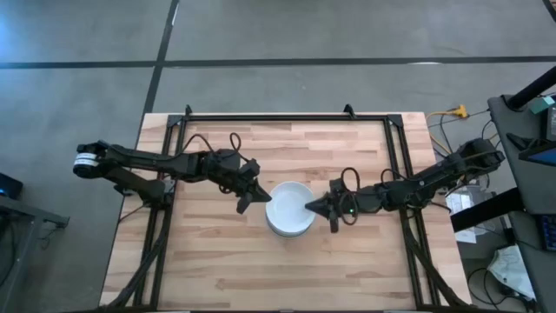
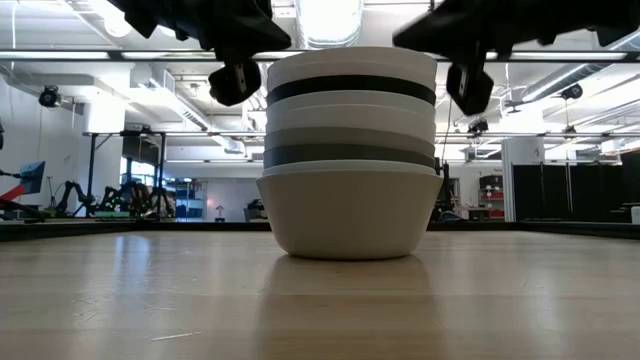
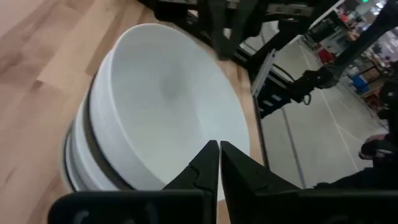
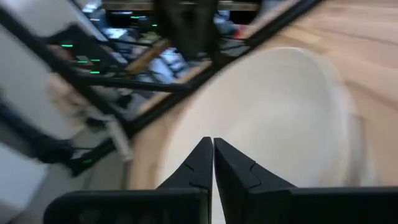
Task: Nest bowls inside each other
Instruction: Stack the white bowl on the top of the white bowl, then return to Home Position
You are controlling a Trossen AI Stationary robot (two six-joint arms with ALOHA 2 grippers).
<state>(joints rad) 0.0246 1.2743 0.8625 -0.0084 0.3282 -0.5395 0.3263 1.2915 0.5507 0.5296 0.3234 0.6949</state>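
The bowls stand nested in one stack (image 1: 289,209) at the table's middle, its bottom bowl resting on the wood. In the low view the stack (image 2: 350,160) shows white, dark and grey rims, a white bowl on top. My left gripper (image 1: 257,196) is shut, just left of the stack and level with its top. My right gripper (image 1: 318,207) is shut, just right of the stack. In the left wrist view the top white bowl (image 3: 168,93) lies beyond my shut fingertips (image 3: 219,149). In the right wrist view the bowl (image 4: 280,112) lies beyond my shut fingertips (image 4: 212,146).
The wooden table (image 1: 217,269) has bare room on all sides of the stack. A black frame (image 1: 287,116) runs along the far edge and the sides. Cables and equipment (image 1: 512,174) stand off the table's right edge.
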